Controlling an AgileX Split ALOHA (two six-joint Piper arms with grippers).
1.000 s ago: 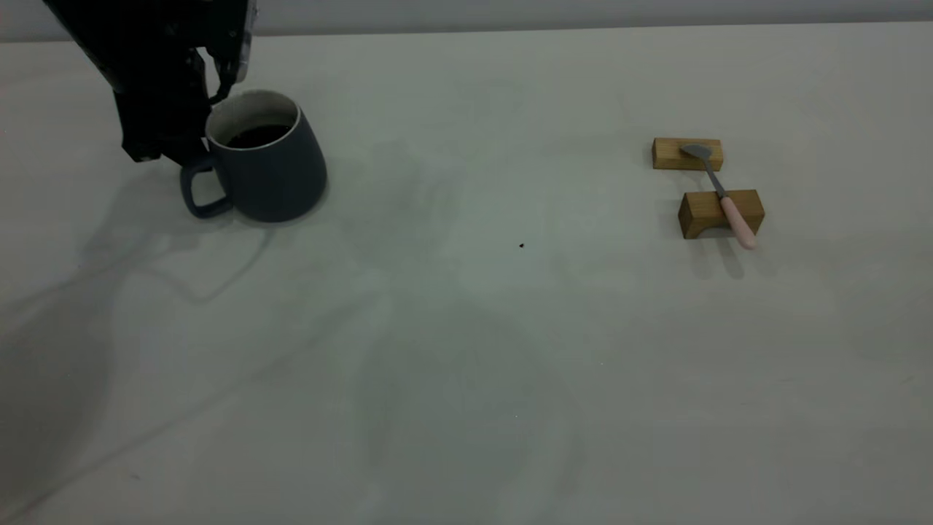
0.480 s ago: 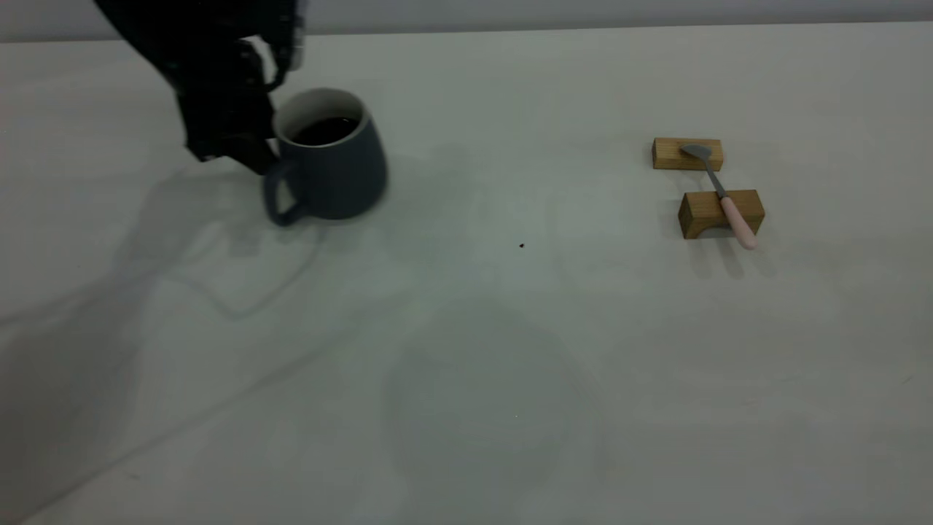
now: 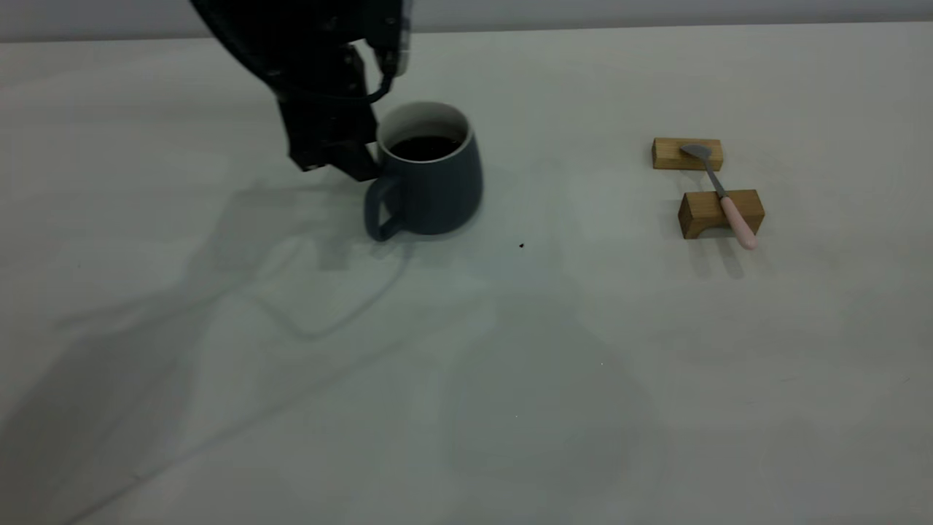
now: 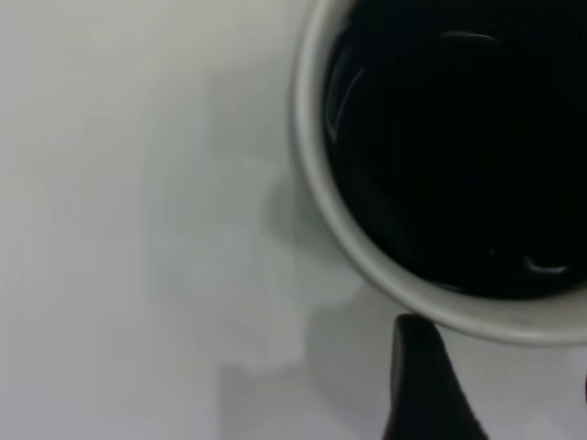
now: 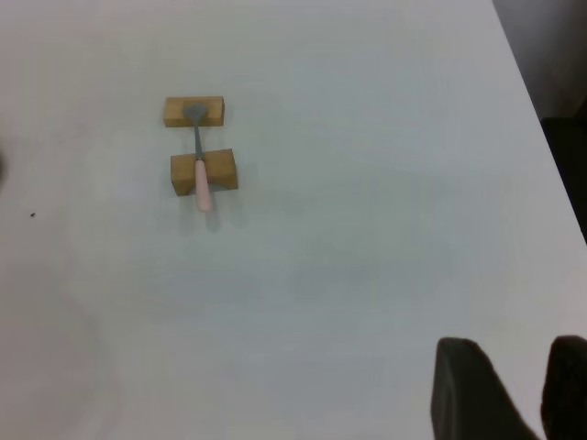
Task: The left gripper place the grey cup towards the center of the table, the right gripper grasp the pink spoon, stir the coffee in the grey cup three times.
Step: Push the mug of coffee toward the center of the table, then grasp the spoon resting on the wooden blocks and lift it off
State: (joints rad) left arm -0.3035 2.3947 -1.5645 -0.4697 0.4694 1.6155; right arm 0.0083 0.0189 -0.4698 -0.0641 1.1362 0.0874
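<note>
A: What does the exterior view give that the wrist cameras lack?

B: The whole layout. The left gripper (image 3: pixel 364 157) comes down from above against the handle side of the grey cup (image 3: pixel 431 186), which stands on the table (image 3: pixel 510 364). The loop handle sticks out just below the black fingers. Well away on the cup's far side from the gripper, the pink spoon (image 3: pixel 723 197) lies across two wooden blocks (image 3: pixel 720 212), bowl on the farther block, pink handle overhanging the nearer one. A tiny dark speck (image 3: pixel 521 246) sits just past the cup.

A: And the left wrist camera?

B: It looks straight down into the cup (image 4: pixel 367 247): white rim, dark coffee (image 4: pixel 459 147) filling it. One black fingertip (image 4: pixel 422 385) sits just outside the rim.

A: Is that gripper closed on the cup?

B: I cannot tell. Only one finger shows, and the exterior view hides the contact behind the arm.

A: The right gripper?

B: Out of the exterior view. Its own camera shows two black fingers (image 5: pixel 468 394) with a narrow gap, gripping nothing, with the spoon (image 5: pixel 199 170) and blocks (image 5: pixel 204 171) well ahead of the right gripper (image 5: pixel 527 399).
</note>
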